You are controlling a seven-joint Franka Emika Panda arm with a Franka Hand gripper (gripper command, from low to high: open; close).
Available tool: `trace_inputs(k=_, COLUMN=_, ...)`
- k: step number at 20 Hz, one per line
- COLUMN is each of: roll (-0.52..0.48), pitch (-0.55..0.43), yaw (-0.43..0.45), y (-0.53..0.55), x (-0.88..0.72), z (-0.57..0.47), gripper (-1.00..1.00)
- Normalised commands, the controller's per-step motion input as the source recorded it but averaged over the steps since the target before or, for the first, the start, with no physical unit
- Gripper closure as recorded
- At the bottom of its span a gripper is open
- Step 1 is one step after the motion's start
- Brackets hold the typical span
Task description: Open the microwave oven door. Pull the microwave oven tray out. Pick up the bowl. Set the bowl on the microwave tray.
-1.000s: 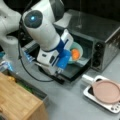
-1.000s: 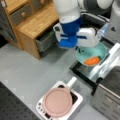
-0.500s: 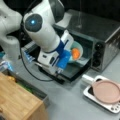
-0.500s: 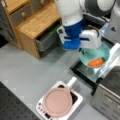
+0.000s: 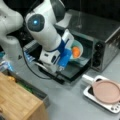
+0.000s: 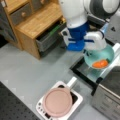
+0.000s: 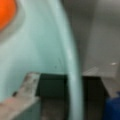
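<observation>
One grey tabletop [image 6: 35, 75] bears oven [image 5: 100, 37], wooden cabinet [image 6: 30, 22].

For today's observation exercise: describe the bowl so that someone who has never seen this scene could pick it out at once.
Find the silver-grey microwave oven with black knobs; its door hangs open. Just in front of the cavity, the gripper holds a small round bowl by its rim. Unlike the larger pink frying pan, it is pale teal and holds an orange item.
</observation>
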Motion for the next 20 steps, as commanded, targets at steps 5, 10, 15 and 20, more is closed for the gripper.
trace_inputs(k=5, roll=0.033, pitch=-0.278, yaw=-0.275, y=0.3, x=-0.41, z=-0.13, gripper=1.0)
trace_inputs(k=10, roll=0.02, pitch=-0.259, yaw=-0.283, y=0.36, x=-0.43, z=-0.1, gripper=1.0)
trace_inputs(k=15, roll=0.003, pitch=-0.241, yaw=-0.308, y=0.39, x=-0.41, z=-0.08, gripper=1.0)
trace_inputs(k=20, roll=-0.009, pitch=-0.235, yaw=-0.342, y=0.43, x=-0.32, z=-0.12, gripper=1.0)
